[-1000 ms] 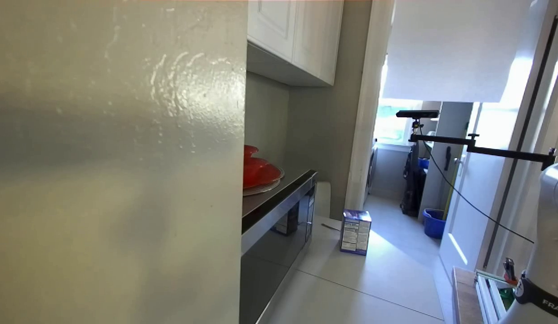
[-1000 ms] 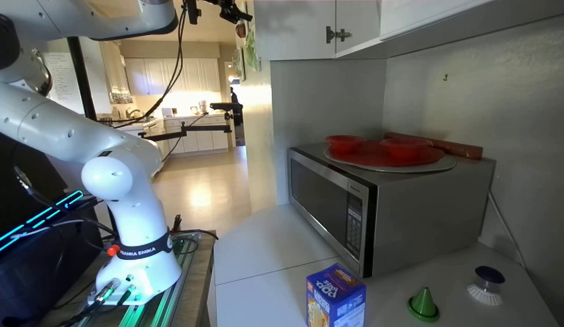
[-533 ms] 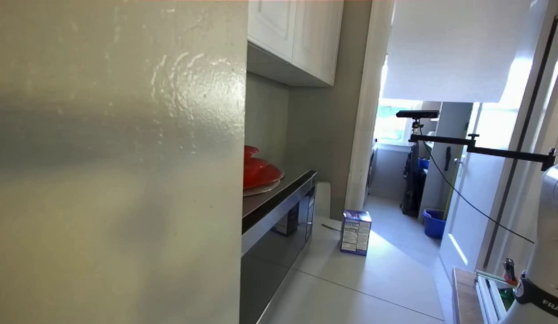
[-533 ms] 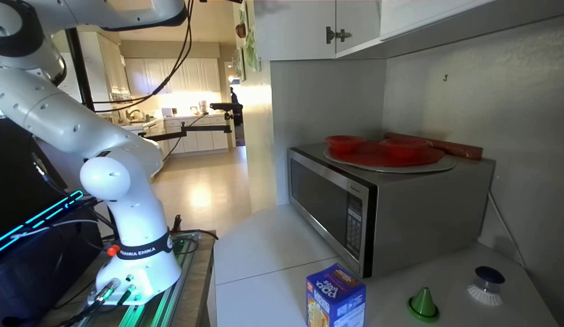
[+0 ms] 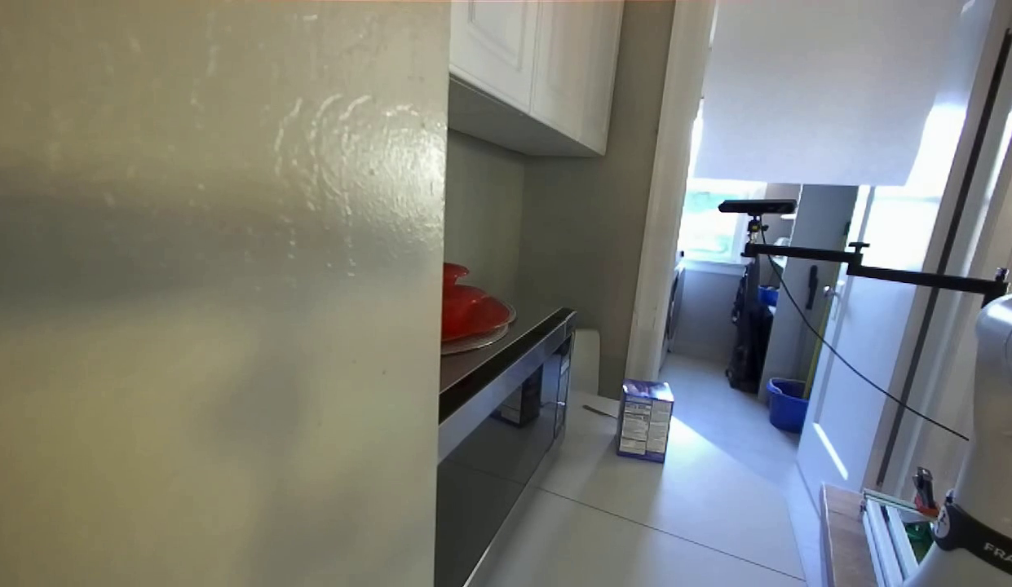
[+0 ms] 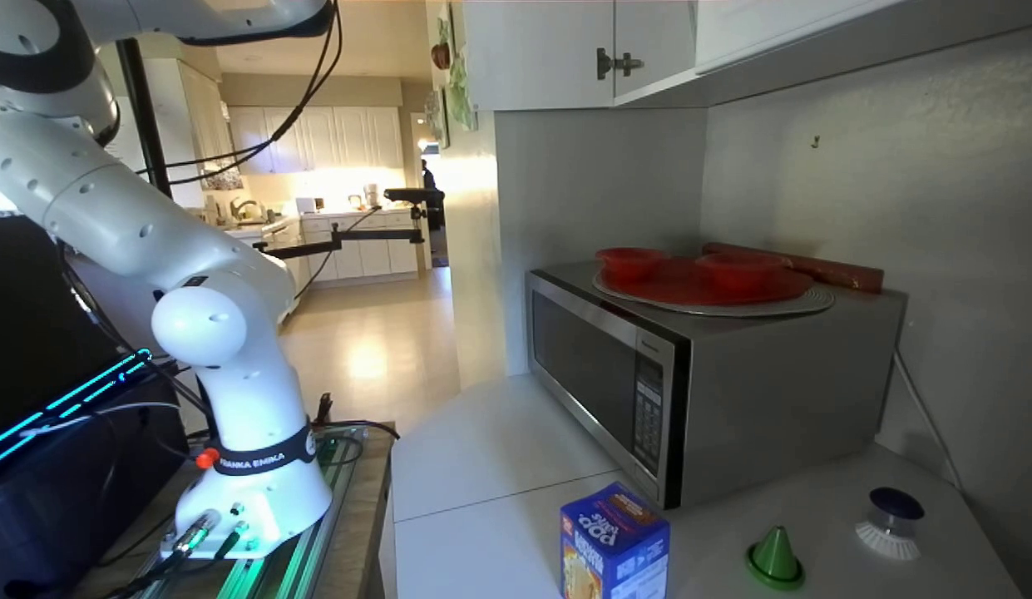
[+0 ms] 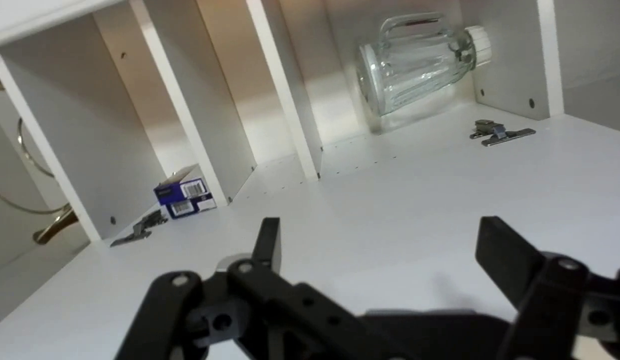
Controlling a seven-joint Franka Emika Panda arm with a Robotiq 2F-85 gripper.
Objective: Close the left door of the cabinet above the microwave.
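Observation:
The white cabinet (image 6: pixel 815 29) hangs above the microwave (image 6: pixel 757 391); it also shows in an exterior view (image 5: pixel 571 81). Its left door (image 6: pixel 540 54) stands open, with a metal hinge showing at its edge. In the wrist view the open door (image 7: pixel 414 197) is a broad plain white surface along two hinges. My gripper (image 7: pixel 379 225) is open and empty, with its fingers in front of the door's inner face. I cannot tell whether they touch it. In both exterior views the gripper is out of view; the arm (image 6: pixel 224 299) rises past the top edge in one and is cut off by the right edge in the other.
In the wrist view, cabinet shelves (image 7: pixel 285 95) hold a glass jug (image 7: pixel 419 65) and small blue boxes (image 7: pixel 185 192). Red dishes (image 6: pixel 715 279) lie on the microwave. A blue box (image 6: pixel 615 545), a green cone (image 6: pixel 775 557) and a brush (image 6: pixel 891 524) stand on the counter. A grey-green panel (image 5: pixel 212 326) stands close by.
The arm's upper part has shifted up, and its dark end, visible at the top a second ago, has left the picture. The cables swung left. The door looks unchanged in the exterior views.

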